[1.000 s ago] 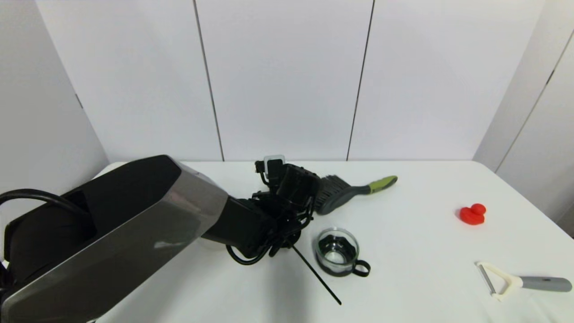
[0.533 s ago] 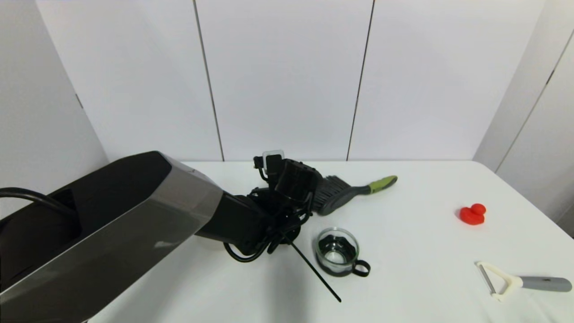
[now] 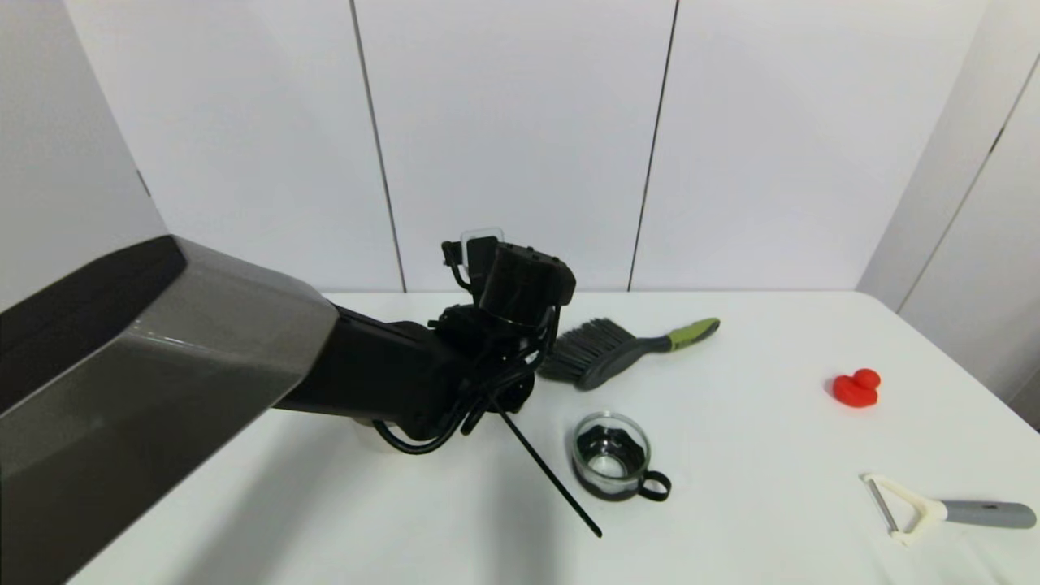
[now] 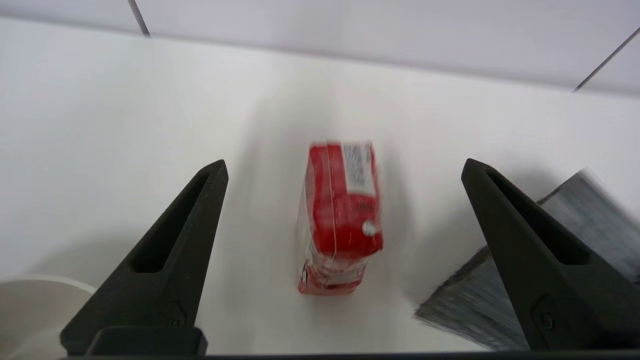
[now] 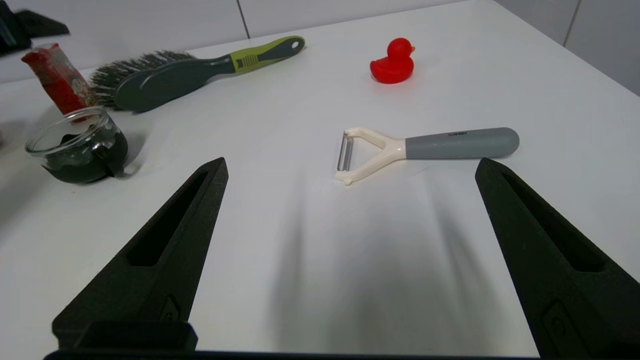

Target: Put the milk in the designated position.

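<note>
The milk stands on the white table at the centre of the left wrist view, untouched between the widely spread fingers of the left gripper, with a brush just beside it. The right gripper hovers with fingers spread in front of a peeler.

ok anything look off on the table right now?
Nothing spilled or damaged. The milk stands on the table by the brush bristles, free of the open left end effector above it. In the right wrist view it seems to lean slightly. The right end effector is open and idle.
</note>
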{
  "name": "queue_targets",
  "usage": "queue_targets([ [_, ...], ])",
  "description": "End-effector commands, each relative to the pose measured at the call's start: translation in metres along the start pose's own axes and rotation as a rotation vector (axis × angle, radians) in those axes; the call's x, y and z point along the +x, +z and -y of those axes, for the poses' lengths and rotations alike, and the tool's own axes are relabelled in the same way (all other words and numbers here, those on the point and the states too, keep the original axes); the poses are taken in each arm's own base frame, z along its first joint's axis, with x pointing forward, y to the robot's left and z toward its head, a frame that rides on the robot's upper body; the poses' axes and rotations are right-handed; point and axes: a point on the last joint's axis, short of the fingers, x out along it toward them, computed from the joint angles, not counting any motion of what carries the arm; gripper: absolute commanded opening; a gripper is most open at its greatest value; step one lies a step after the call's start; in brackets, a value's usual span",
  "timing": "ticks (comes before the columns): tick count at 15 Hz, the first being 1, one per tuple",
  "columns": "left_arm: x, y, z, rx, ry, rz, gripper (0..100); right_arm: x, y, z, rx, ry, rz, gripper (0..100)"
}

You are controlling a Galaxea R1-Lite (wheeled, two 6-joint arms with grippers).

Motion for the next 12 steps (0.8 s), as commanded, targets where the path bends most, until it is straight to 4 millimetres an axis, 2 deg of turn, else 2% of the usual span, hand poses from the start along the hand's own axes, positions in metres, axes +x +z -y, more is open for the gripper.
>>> queue_targets([
  [1,-0.033,0.051,-0.012,-0.073,-0.034,0.089,100,0.000,0.000,0.000,0.001,0.000,-0.002,100],
  [5,-0.076,0.102,-0.042,-0.116,-0.049,0.157,100,0.000,0.000,0.000,0.001,0.000,-0.002,100],
  [9,-0.118,0.139,-0.099,-0.122,0.005,0.225,100,0.000,0.000,0.000,0.001,0.000,-0.002,100],
  [12,-0.153,0.156,-0.151,-0.061,0.069,0.294,100,0.000,0.000,0.000,0.001,0.000,-0.002,100],
])
